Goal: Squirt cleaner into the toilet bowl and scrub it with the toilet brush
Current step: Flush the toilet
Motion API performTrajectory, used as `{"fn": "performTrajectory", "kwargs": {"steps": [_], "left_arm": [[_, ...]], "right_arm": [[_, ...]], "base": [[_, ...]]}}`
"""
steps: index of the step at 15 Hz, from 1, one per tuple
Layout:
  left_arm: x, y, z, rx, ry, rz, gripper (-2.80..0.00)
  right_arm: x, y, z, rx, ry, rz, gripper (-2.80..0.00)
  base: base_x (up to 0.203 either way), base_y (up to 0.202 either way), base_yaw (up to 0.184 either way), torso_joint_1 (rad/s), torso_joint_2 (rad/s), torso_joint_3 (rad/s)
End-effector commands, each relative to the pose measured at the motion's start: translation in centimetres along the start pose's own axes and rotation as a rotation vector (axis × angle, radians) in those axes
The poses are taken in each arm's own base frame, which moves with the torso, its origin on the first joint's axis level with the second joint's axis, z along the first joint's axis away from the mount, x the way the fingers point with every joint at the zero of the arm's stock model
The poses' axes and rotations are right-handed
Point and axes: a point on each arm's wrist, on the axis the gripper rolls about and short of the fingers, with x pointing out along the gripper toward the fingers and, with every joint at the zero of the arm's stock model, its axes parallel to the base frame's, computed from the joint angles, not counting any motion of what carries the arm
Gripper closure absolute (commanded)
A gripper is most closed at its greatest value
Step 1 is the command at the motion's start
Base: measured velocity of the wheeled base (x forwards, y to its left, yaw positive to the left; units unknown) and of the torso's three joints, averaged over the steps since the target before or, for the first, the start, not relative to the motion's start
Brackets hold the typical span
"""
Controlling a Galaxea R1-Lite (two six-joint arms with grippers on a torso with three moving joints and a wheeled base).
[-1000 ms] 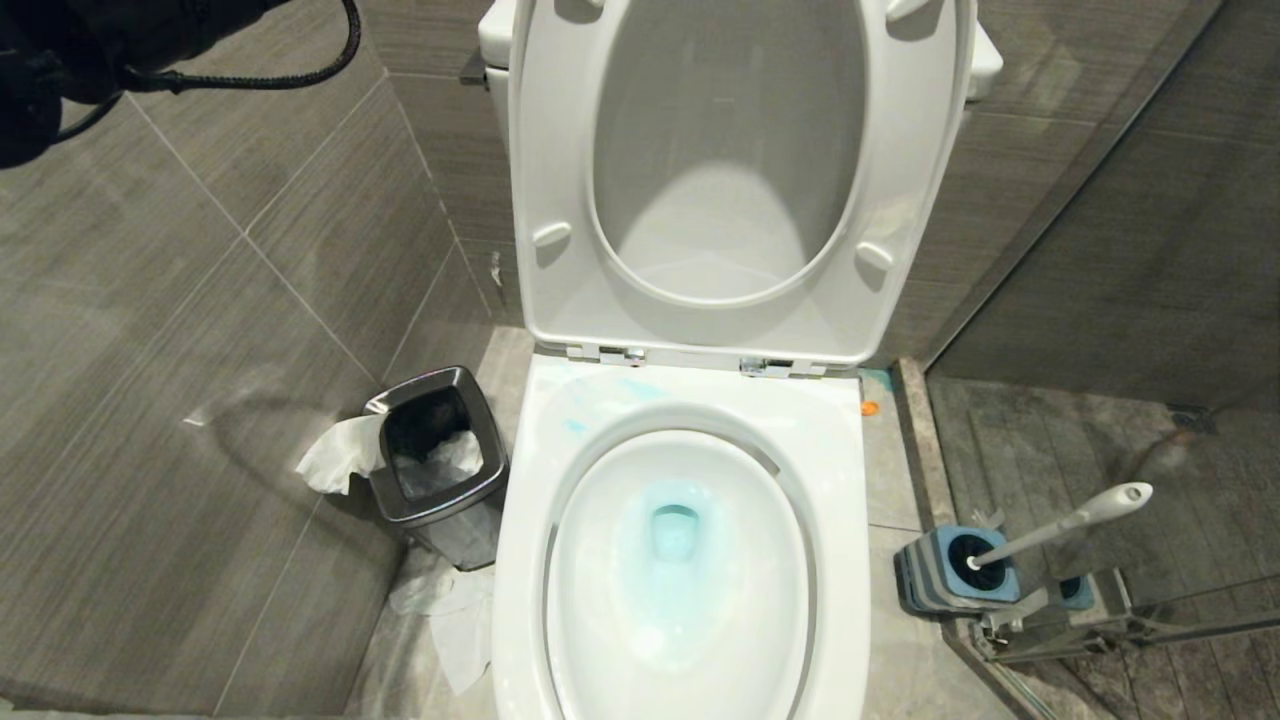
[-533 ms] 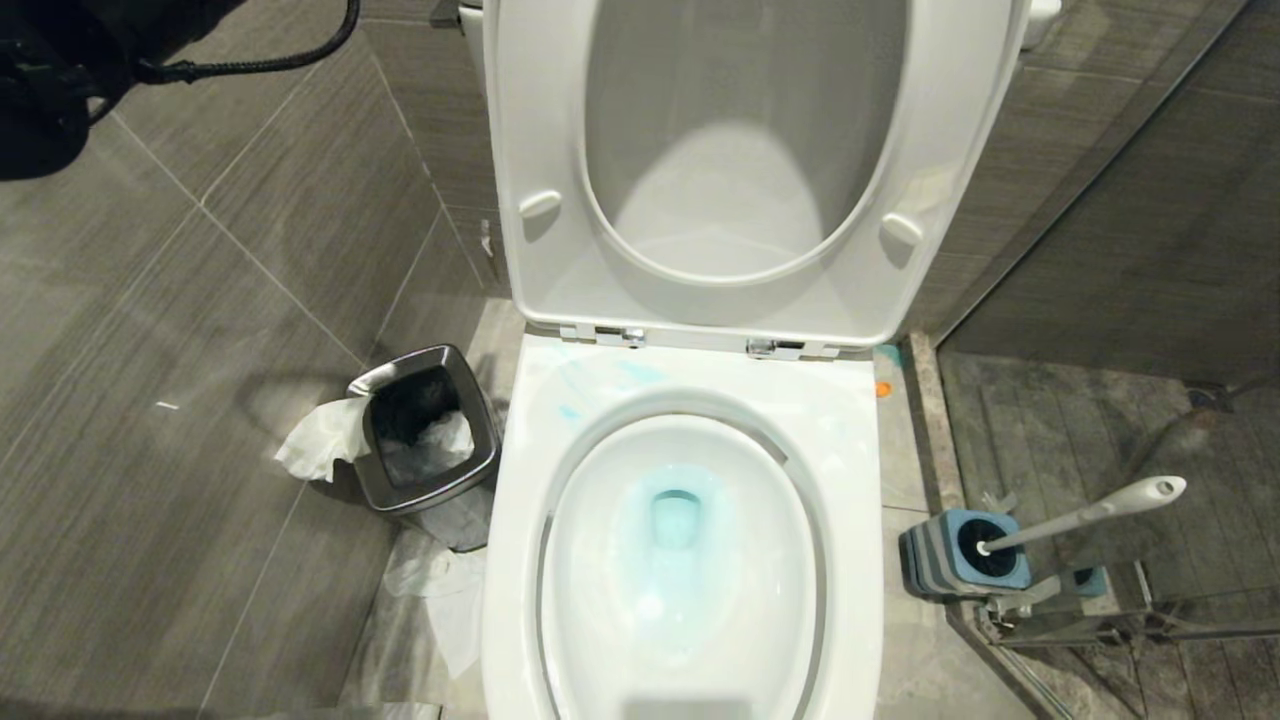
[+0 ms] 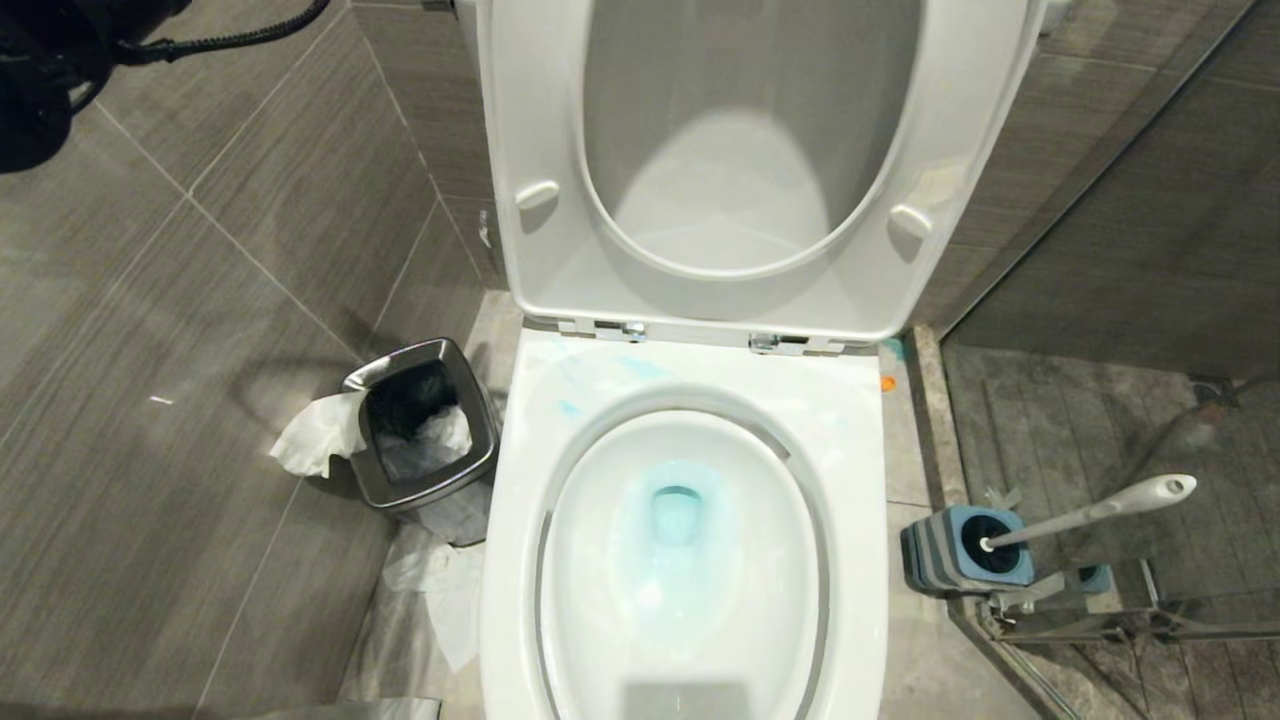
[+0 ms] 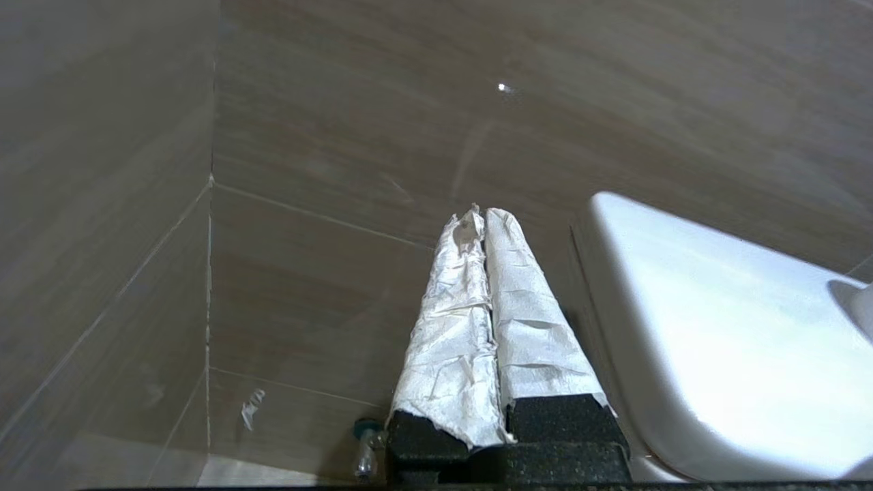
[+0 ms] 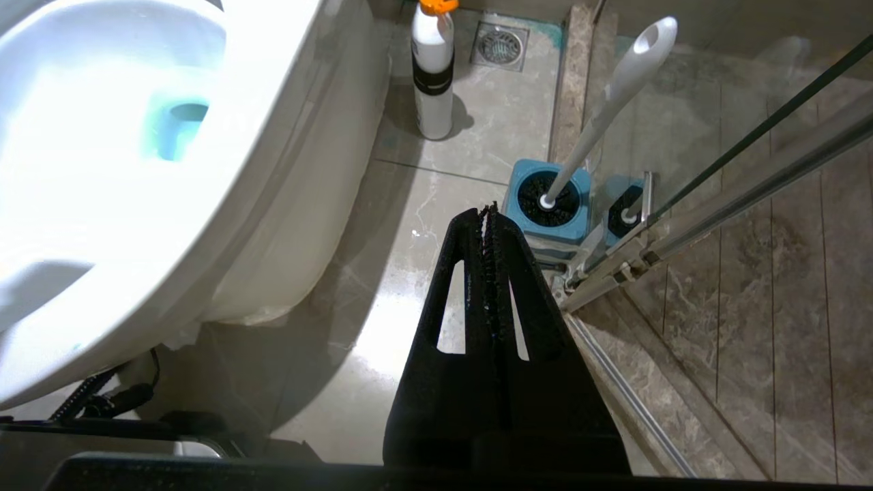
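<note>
Brush (image 3: pixel 1090 512) sits in its blue holder (image 3: pixel 965 560) right of the toilet bowl (image 3: pixel 690 400), which we see tinted with blue cleaner (image 3: pixel 676 515). Our left gripper (image 4: pixel 483 217) and right gripper (image 5: pixel 488 213) are both clenched, empty.

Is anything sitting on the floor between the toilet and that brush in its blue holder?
Only bare floor tile between the toilet bowl and the toilet brush in the head view. The right wrist view agrees; a white bottle stands farther back.
</note>
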Motion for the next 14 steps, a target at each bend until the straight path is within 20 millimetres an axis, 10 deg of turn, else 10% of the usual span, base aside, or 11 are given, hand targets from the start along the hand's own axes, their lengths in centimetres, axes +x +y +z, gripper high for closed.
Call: {"fn": "performTrajectory", "kwargs": {"steps": [1, 14], "left_arm": [[0.0, -0.1, 0.2, -0.011, -0.015, -0.003, 0.00], [-0.4, -2.7, -0.9, -0.092, 0.093, -0.159, 0.00]], "right_arm": [[0.0, 0.0, 0.0, 0.000, 0.000, 0.001, 0.00], [0.0, 0.0, 0.0, 0.000, 0.000, 0.001, 0.00]], "base": [[0.000, 0.000, 0.000, 0.002, 0.00, -0.156], [0.000, 0.000, 0.000, 0.002, 0.00, -0.042]]}}
